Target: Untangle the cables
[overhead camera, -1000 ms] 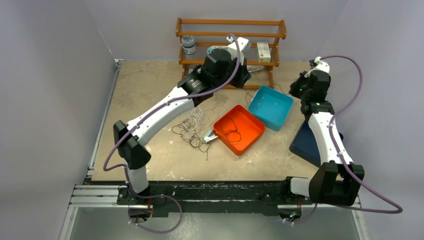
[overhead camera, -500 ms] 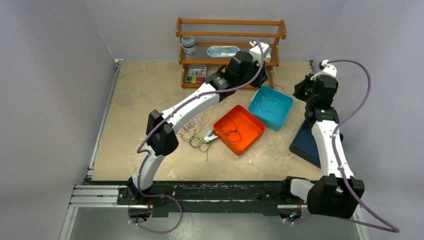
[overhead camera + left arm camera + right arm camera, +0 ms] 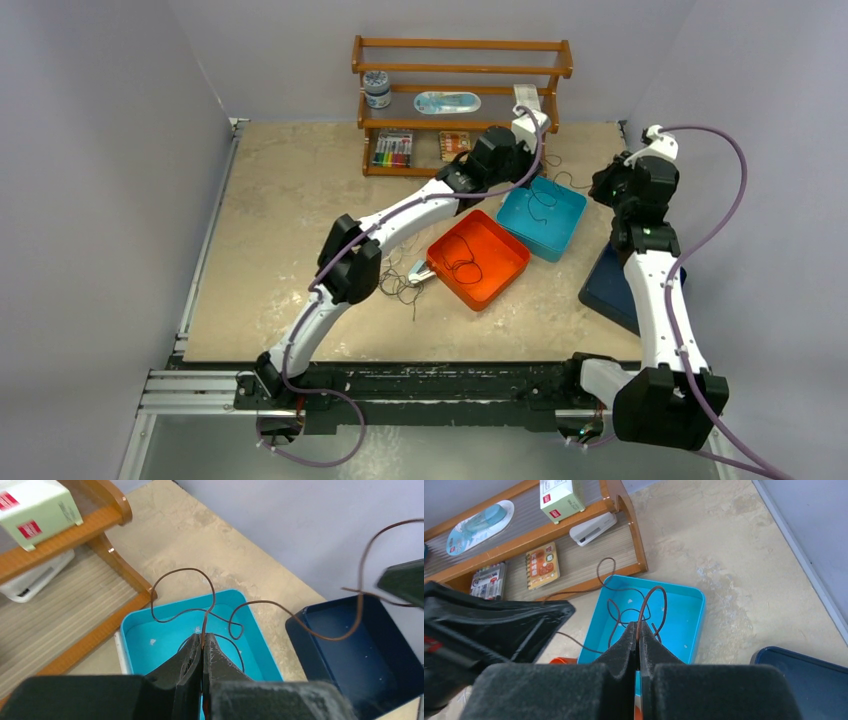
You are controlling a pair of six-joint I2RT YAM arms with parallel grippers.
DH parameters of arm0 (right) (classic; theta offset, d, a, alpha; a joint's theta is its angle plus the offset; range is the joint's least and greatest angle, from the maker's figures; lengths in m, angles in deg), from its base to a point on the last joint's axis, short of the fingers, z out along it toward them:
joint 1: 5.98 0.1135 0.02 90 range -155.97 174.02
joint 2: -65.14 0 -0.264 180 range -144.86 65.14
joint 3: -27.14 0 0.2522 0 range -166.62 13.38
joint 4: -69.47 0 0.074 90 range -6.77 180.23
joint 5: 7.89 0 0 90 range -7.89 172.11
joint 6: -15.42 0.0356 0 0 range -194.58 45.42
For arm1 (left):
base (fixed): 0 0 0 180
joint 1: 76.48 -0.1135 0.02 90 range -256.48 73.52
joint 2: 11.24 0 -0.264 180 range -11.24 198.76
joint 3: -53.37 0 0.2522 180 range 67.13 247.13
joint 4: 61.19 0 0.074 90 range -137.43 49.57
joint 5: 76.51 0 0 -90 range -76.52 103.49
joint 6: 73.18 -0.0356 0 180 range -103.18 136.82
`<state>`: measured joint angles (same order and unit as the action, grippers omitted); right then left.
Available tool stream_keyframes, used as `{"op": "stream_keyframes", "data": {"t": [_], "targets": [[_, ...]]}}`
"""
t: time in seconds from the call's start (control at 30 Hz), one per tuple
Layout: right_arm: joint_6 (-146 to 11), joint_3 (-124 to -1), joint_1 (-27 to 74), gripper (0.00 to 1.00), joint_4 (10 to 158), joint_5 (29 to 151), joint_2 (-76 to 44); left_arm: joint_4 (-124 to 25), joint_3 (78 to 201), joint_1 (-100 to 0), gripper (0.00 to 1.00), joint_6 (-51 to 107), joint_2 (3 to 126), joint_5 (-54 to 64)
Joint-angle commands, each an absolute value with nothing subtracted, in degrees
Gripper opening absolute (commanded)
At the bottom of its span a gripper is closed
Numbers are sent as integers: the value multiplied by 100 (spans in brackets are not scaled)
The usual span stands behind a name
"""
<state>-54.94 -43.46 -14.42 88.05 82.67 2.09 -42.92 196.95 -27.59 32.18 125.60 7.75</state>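
Near the teal tray (image 3: 562,226), pinches one brown cable (image 3: 185,570) in the tightly closed left gripper (image 3: 203,637) and again in the closed right gripper (image 3: 638,625), dangles its loops over that tray, with the tangled cables (image 3: 400,285) heaped on the table (image 3: 290,220) beside the orange tray (image 3: 502,256).

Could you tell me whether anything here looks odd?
Nothing spilled or damaged. One brown cable, pinched by the left gripper and right gripper, hangs in loose loops over the teal tray, one loop past its rim. A tangle of cables lies beside the orange tray.
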Motion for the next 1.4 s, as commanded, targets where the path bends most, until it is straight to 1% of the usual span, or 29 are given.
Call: {"op": "stream_keyframes", "data": {"t": [0.0, 0.17, 0.4, 0.53, 0.63, 0.67, 0.7, 0.73, 0.83, 1.0, 1.23, 1.37], "targets": [[-5574, -4335, -1476, 0, 8877, 8114, 393, -4950, 19754, -2736, 0, 3122, 12855, 557], [-5610, -4281, -1476, 0, 8912, 8085, 463, -4824, 19653, -2734, 1, 3153, 13036, 513], [-5619, -4252, -1476, 0, 8899, 8218, 390, -4779, 19253, -2735, 31, 3260, 12797, 584], [-5705, -4077, -1476, 0, 8807, 8549, 258, -4778, 18945, -2743, 43, 3288, 12469, 764], [-5867, -4071, -1476, 0, 8759, 8685, 151, -4745, 18670, -2761, 48, 3327, 12135, 1001], [-5901, -4052, -1476, 0, 8633, 8664, 133, -4743, 18558, -2780, 51, 3371, 12004, 1064], [-5981, -4047, -1472, 0, 8574, 8828, 92, -4750, 18418, -2806, 62, 3442, 11855, 1166], [-6011, -4042, -1468, 0, 8529, 8976, 45, -4758, 18282, -2843, 64, 3536, 11687, 1260], [-6095, -4088, -1468, 0, 8480, 9392, -197, -4834, 17717, -2984, 66, 3805, 11041, 1550], [-6175, -4160, -1397, 0, 8382, 9860, -914, -4931, 16214, -3053, 67, 3788, 9909, 2445], [-6119, -4465, -876, 1, 8124, 9486, -1935, -4661, 14142, -3106, 66, 3963, 8352, 3167], [-6108, -4667, -781, 1, 7976, 9335, -2576, -4460, 13315, -3113, 66, 4123, 7561, 3356]]}}
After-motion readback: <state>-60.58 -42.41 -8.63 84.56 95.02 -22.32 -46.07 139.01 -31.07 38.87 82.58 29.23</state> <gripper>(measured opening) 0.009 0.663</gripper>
